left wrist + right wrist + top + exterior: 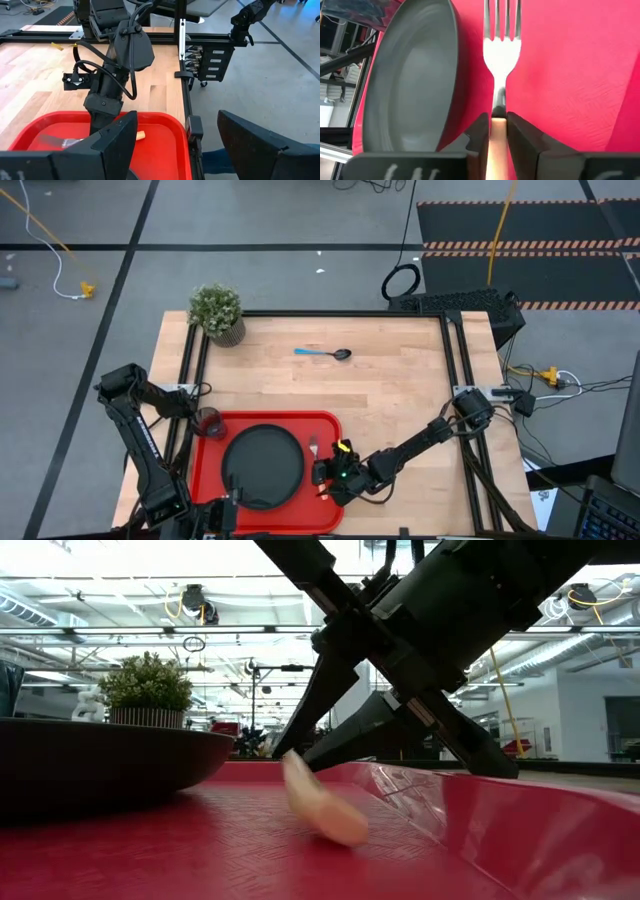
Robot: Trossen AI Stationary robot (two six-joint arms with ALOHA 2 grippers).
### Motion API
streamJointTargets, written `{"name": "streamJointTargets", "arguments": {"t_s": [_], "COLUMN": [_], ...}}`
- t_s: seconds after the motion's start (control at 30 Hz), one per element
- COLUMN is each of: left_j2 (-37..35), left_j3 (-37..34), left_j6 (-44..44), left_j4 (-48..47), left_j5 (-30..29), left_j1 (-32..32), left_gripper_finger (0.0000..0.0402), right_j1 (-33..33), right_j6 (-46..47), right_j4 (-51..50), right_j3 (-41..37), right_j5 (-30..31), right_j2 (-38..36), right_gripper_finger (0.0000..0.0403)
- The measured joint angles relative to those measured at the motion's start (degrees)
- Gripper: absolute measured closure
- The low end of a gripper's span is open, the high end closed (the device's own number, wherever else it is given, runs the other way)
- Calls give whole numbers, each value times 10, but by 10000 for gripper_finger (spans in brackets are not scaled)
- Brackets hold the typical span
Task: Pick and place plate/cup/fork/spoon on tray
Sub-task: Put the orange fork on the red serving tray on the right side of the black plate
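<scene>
- Between the fingers of the right gripper (497,131) the fork (501,45) is seen, its orange handle running back between the two dark pads and its silver head pointing off to the gripper's side.
- Whether the handle is pinched or just freed cannot be told; the pads sit close on either side, with thin gaps seeming to show.
- The fork's long axis runs across the gripper's own reach, and the fork is tilted, its head end raised off the tray (560,75), just beside the plate (410,75).
- The spoon (325,353) is judged the next thing to fetch; it lies well apart from the right gripper, up the bare wood, with its long axis crosswise.
- The right arm is judged nearer to it than the left gripper (165,150), which is spread wide, holds nothing, and hangs at the tray's near edge.
- The cup (209,421) stands at the tray's far corner from the right gripper.
- Materials: finely ribbed glossy red plastic tray; matte black rimmed plate; polished metal tines; smooth orange handle.
</scene>
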Motion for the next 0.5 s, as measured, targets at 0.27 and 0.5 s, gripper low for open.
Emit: {"name": "streamJointTargets", "arguments": {"t_s": [0.27,0.5], "left_j2": [0,0], "left_j3": [0,0], "left_j6": [0,0], "left_j4": [0,0], "left_j5": [0,1], "left_j1": [0,-3], "left_gripper_finger": [124,124], "right_j1": [-1,1], "right_j6": [1,-57], "right_j4": [1,14], "right_j3": [0,0], "right_j5": [1,-14], "right_j2": [0,-27], "right_gripper_finger": [322,321]}}
